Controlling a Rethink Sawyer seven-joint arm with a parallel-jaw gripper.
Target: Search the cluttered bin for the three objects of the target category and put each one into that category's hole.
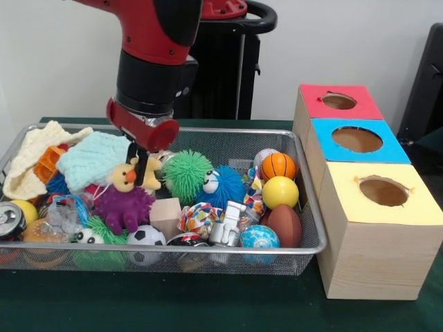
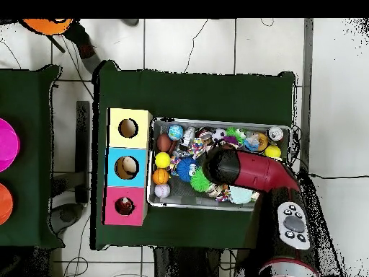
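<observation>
Front view shows the red and black arm (image 1: 156, 62) dropping from above into the wire-mesh bin (image 1: 308, 200), which sits on the green table beside three wooden boxes. Farthest of these is the red-topped box, its round hole (image 1: 339, 101) partly shadowed. The gripper (image 1: 142, 166) sits low among the toys, against a yellow plush duck (image 1: 128, 176); whether its fingers are parted or pinched cannot be told. Overhead, the arm's wrist hides the gripper and the bin's middle (image 2: 220, 167).

Gripper hemmed in by clutter

Below the gripper (image 1: 140, 168), a yellow duck (image 1: 128, 176) and purple spiky toy (image 1: 124, 206) block; open air above.
</observation>
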